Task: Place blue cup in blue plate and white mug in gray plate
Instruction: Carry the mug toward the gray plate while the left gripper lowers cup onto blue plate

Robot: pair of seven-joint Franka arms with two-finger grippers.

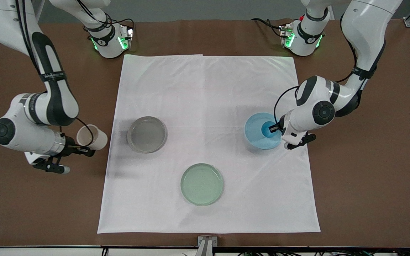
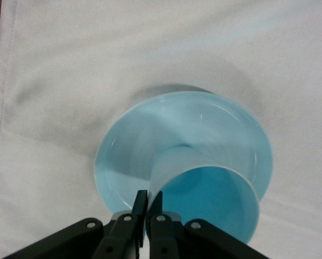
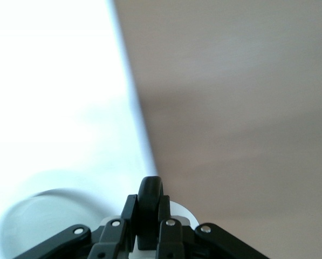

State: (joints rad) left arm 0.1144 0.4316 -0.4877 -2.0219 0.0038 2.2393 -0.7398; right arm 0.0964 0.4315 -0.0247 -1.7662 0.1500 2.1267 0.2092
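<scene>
At the right of the front view, the left gripper (image 1: pixel 273 127) pinches the cup (image 1: pixel 268 130) by its wall, holding it over the blue plate (image 1: pixel 255 137) so it can go straight down. At the left edge, the right gripper (image 1: pixel 84 148) clamps the mug (image 1: pixel 92 137) by its dark handle (image 3: pixel 150 195), over bare tabletop (image 1: pixel 30 206) beside the cloth (image 1: pixel 205 106); the gray plate (image 1: pixel 147 134) is well apart, so it needs carrying across.

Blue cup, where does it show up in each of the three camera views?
Front view: the blue cup is over the blue plate, pinched at its rim by the left gripper.
Left wrist view: cup fills the lower middle, plate beneath.
Right wrist view: not in it.
Shared landmark: the white cloth.
</scene>
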